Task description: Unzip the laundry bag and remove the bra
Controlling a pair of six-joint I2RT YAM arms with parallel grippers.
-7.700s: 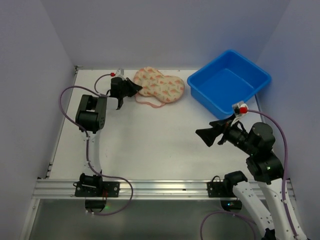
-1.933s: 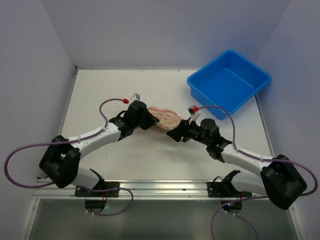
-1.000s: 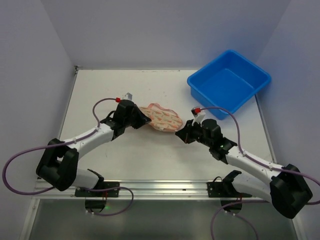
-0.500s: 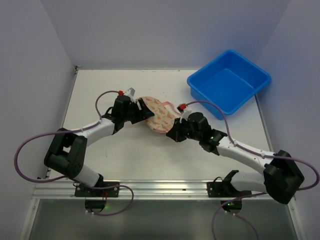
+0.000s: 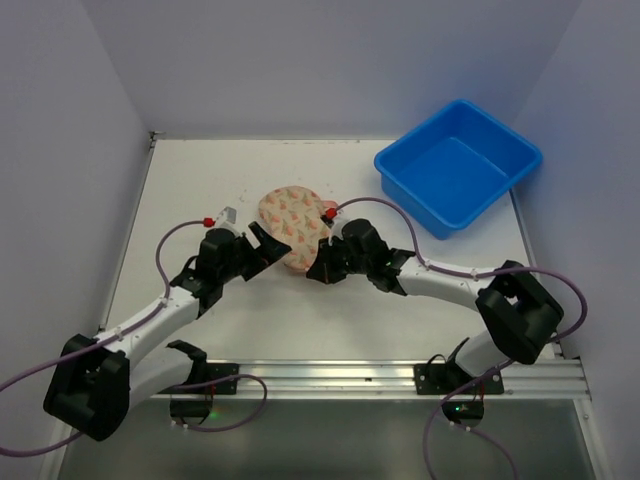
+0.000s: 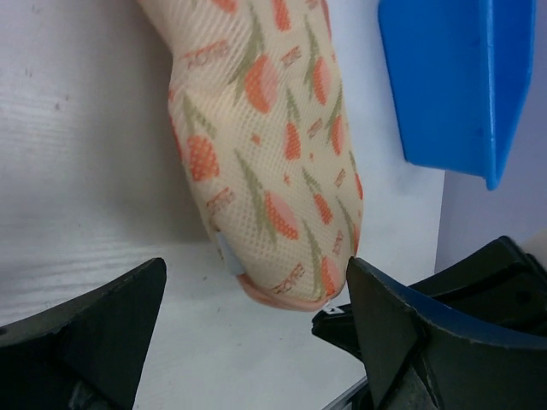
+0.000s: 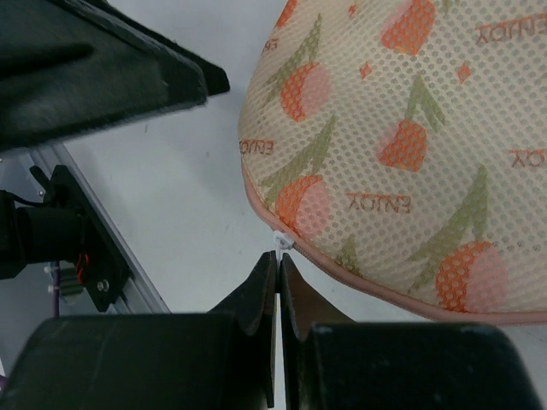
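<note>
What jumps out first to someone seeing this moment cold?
A cream, orange-printed laundry bag sits mid-table between both arms. The right gripper is shut on its zipper pull at the pink edge; the left gripper stands open beside it. A blue tub sits far right.

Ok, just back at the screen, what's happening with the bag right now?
The right tool is shut on the small white zipper pull at the laundry bag's pink-trimmed edge, mid-table. The left tool stands open at the bag's near end, gripping nothing. The bag looks zipped shut, with nothing taken out. The blue tub sits empty at the back right.
</note>
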